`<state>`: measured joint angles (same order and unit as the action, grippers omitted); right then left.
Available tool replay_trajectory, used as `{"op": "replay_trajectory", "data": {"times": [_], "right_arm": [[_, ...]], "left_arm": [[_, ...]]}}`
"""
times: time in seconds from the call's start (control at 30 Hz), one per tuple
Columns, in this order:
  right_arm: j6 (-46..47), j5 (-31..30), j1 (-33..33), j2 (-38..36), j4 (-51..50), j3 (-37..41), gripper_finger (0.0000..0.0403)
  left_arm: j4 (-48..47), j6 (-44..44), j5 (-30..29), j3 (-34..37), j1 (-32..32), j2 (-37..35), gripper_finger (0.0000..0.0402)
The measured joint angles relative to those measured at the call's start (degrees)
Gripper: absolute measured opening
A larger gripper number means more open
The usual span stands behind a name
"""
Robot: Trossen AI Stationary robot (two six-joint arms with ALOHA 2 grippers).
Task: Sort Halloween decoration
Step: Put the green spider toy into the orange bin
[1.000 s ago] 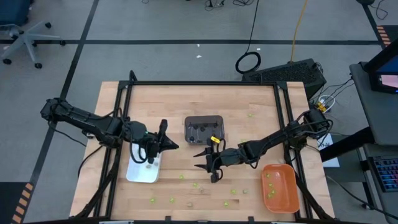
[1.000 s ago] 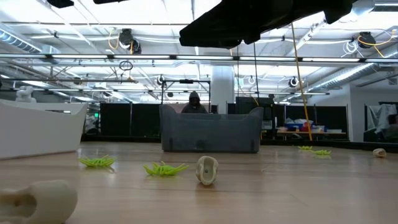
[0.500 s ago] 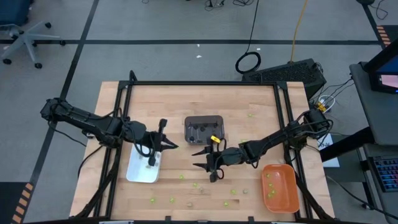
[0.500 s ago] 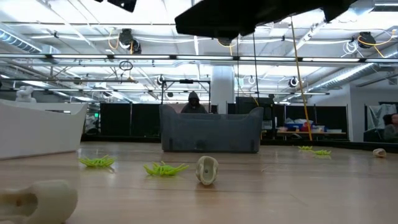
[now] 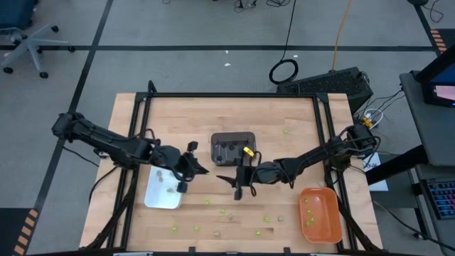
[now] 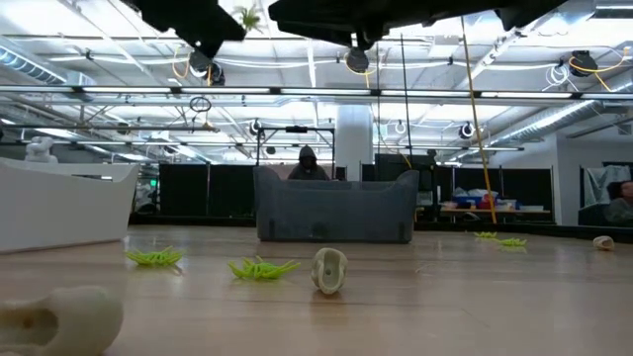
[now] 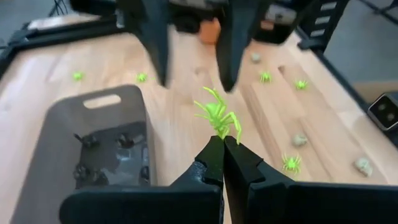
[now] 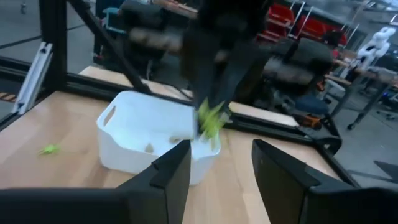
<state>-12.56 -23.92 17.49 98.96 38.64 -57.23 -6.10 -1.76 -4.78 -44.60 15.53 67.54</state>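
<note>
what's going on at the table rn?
The robot is sorting tiny Halloween trinkets into trays. The left tool is shut on a lime-green spider, held in the air between the white tray and the dark grey tray. The right tool is open and empty just below the grey tray. More green and tan pieces lie loose on the table; some green ones sit in the orange tray.

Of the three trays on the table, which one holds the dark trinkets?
The dark grey tray at the table's middle; small dark trinkets lie inside it. The white tray holds pale tan pieces, and the orange tray holds lime-green ones.
</note>
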Motion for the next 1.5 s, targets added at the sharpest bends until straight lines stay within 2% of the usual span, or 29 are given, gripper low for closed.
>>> {"op": "replay_trajectory", "data": {"times": [0.1, 0.33, 0.57, 0.73, 1.0, 1.13, 1.23, 1.43, 1.5], "right_arm": [[0.0, 0.3, -0.6, 0.0, -0.1, 0.0, 0.0155], [2.1, 7.8, -0.9, 0.0, -2.9, 0.0, 0.0155], [3.8, 9.3, -1.0, 0.0, -5.7, 0.0, 0.0150], [4.1, 9.2, -1.0, 0.0, -6.6, 0.0, 0.0115], [2.8, 9.2, -1.0, 0.0, -8.0, 0.0, 0.0013], [2.5, 9.1, -1.0, 0.0, -8.1, 0.0, 0.0011], [2.7, 9.1, -0.9, 0.0, -8.1, 0.0, 0.0011], [3.2, 8.6, 0.8, -1.4, -9.8, 0.0, 0.0003], [4.0, 6.8, 1.6, -2.8, -12.5, 0.0, 0.0003]], "left_arm": [[0.9, 0.0, 0.0, 0.0, 0.0, 2.6, 0.0000], [6.0, -0.1, 0.0, 0.0, 0.0, 6.8, 0.0000], [7.5, -0.1, 0.0, 0.0, 0.0, 7.8, 0.0000], [8.4, -0.1, 0.0, 0.0, 0.0, 7.8, 0.0000], [8.7, -1.8, 0.0, 0.0, 0.0, 7.8, 0.0000], [8.6, -1.7, 0.0, 0.0, 0.0, 7.8, 0.0001], [8.5, -0.4, 0.2, 0.0, 0.0, 7.8, 0.0017], [7.9, 2.8, -2.5, 0.0, 0.0, 7.6, 0.0090], [7.7, 4.3, -3.0, 0.0, 0.4, 7.5, 0.0108]]}}
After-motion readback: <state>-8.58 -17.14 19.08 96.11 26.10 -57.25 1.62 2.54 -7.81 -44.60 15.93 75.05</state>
